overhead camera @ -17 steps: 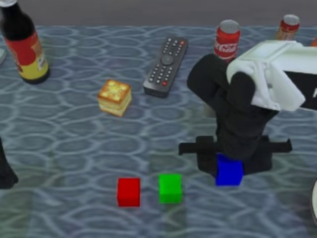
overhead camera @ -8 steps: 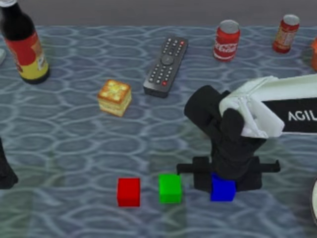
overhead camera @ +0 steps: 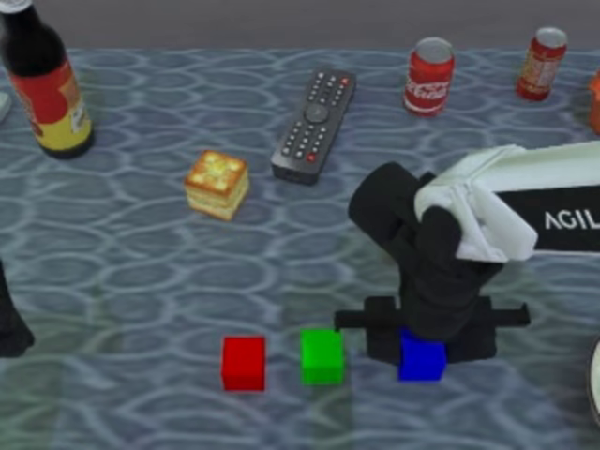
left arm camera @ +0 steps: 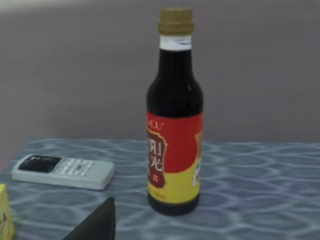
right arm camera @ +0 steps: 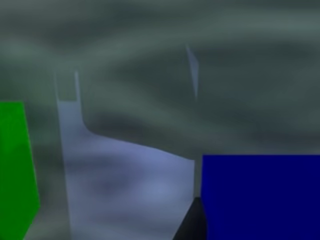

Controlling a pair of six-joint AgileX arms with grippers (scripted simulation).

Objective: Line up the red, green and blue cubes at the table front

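Note:
Along the table (overhead camera: 141, 281) front, the red cube (overhead camera: 243, 363) and the green cube (overhead camera: 322, 355) sit side by side with a small gap. The blue cube (overhead camera: 422, 360) rests farther right in the same row, a wider gap from the green one. My right gripper (overhead camera: 424, 347) reaches straight down over it, shut on it. In the right wrist view one dark finger (right arm camera: 192, 222) lies against the blue cube (right arm camera: 260, 197), with the green cube (right arm camera: 15, 170) off to the side. My left gripper (overhead camera: 7, 323) is parked at the table's left edge.
An orange-yellow patterned block (overhead camera: 217, 184) and a black remote (overhead camera: 314, 124) lie mid-table. A dark sauce bottle (overhead camera: 42, 80) stands back left, two red cans (overhead camera: 429, 75) (overhead camera: 542, 63) back right. A pale round rim (overhead camera: 594, 380) shows at the right edge.
Over the last second my right gripper came down and slightly left with the blue cube, setting it in the front row. Over the last half second nothing moved.

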